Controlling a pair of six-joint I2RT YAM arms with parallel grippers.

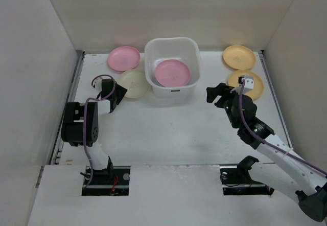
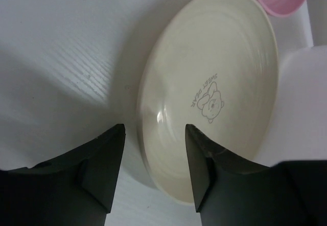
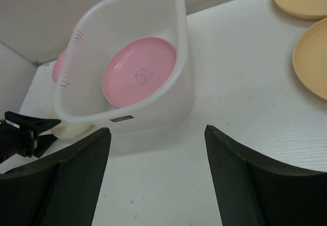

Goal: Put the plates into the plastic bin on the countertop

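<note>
The translucent white plastic bin [image 1: 192, 49] stands at the back middle of the countertop [image 1: 168, 134] with a pink plate [image 1: 172, 72] lying in it. A cream plate [image 1: 135, 83] lies just left of the bin. My left gripper [image 1: 120, 92] is open at this plate's near-left edge. In the left wrist view the plate [image 2: 214, 83] has its rim between the open fingers [image 2: 108, 159]. A second pink plate [image 1: 123, 58] lies behind it. Two yellow-orange plates [image 1: 239, 57] [image 1: 255, 85] lie at the right. My right gripper [image 1: 215, 95] is open and empty, right of the bin.
White walls enclose the countertop on the left, back and right. In the right wrist view the bin [image 3: 168, 103] fills the upper left, with the pink plate [image 3: 139, 77] inside and the yellow-orange plates [image 3: 312, 57] at the far right.
</note>
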